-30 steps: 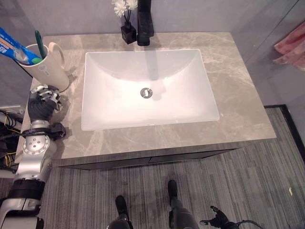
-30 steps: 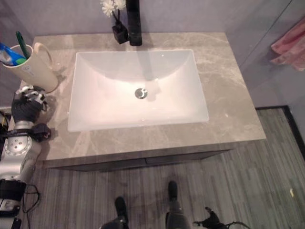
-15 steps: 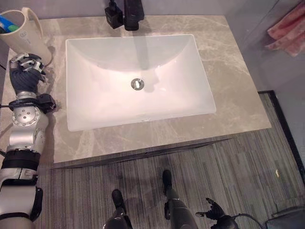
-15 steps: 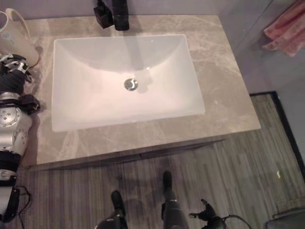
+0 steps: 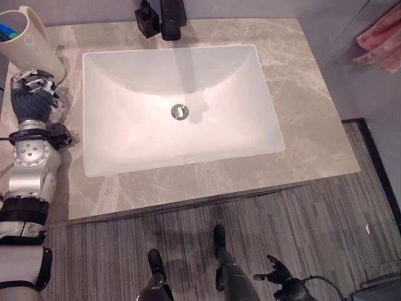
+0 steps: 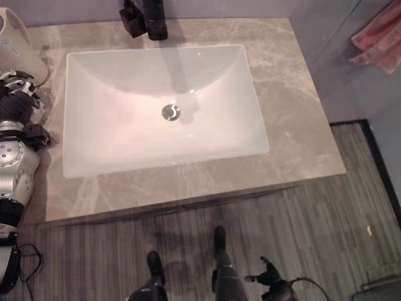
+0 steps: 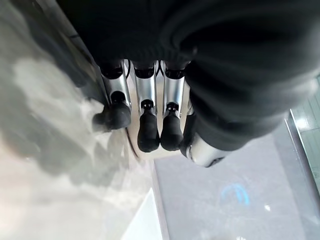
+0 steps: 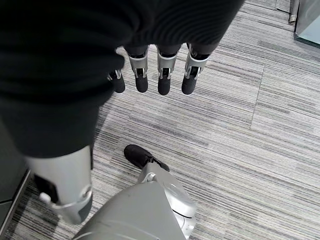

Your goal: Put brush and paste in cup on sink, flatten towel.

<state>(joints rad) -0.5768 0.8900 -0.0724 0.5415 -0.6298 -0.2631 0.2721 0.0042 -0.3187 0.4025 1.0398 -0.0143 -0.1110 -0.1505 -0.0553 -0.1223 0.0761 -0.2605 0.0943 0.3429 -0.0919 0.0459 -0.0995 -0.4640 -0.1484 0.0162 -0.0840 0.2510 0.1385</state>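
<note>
A cream cup [image 5: 28, 39] with a handle stands upright at the countertop's back left corner. The blue and green ends of the paste and brush [image 5: 6, 31] poke out of it at the view's edge. My left hand [image 5: 31, 94] rests on the counter just in front of the cup, its fingers [image 7: 147, 125] closed against it. A pink towel [image 5: 381, 39] hangs off to the far right, beyond the counter. My right hand [image 5: 276, 273] hangs low above the carpet, and its straight fingers [image 8: 162, 75] are empty.
A white rectangular sink [image 5: 125, 141] is set into the grey marble countertop [image 5: 307, 119]. A black faucet [image 5: 172, 15] and a small black vase [image 5: 147, 20] stand at the sink's back edge. Grey striped carpet [image 5: 326, 232] lies in front.
The whole picture has shifted, so the camera has moved. My left hand stays in front of the cup. The right hand still hangs low.
</note>
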